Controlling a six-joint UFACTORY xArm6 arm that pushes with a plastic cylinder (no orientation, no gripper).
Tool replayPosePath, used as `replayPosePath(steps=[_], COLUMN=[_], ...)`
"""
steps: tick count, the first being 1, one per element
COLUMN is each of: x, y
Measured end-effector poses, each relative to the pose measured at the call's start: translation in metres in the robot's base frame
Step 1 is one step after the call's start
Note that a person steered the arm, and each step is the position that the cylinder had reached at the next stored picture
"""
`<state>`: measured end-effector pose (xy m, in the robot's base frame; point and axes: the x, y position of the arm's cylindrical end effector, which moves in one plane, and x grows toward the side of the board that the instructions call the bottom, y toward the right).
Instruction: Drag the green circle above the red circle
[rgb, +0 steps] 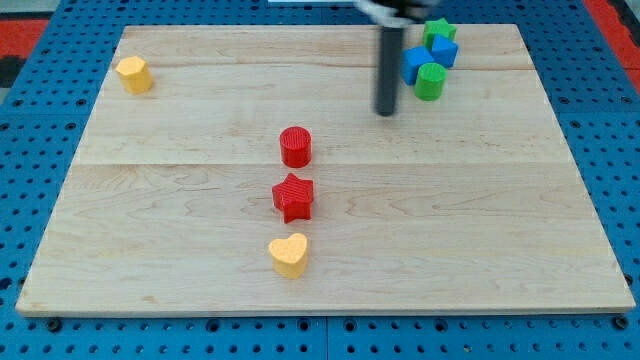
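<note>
The green circle stands near the view's top right, touching a blue block. The red circle stands near the board's middle, well to the left and lower in the view. My tip rests on the board just left of and slightly below the green circle, a small gap away. The rod rises from it toward the view's top edge.
Another blue block and a green block cluster above the green circle. A red star sits below the red circle, a yellow heart below that. A yellow block sits at top left. The wooden board lies on a blue pegboard.
</note>
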<state>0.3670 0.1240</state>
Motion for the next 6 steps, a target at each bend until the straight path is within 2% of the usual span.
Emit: replayPosePath(steps=[1,2,3,4,5,6], x=[-0.01,-0.056,-0.08,-0.067,-0.041,-0.04], y=[0.083,0.095,0.067,0.004,-0.03,0.013])
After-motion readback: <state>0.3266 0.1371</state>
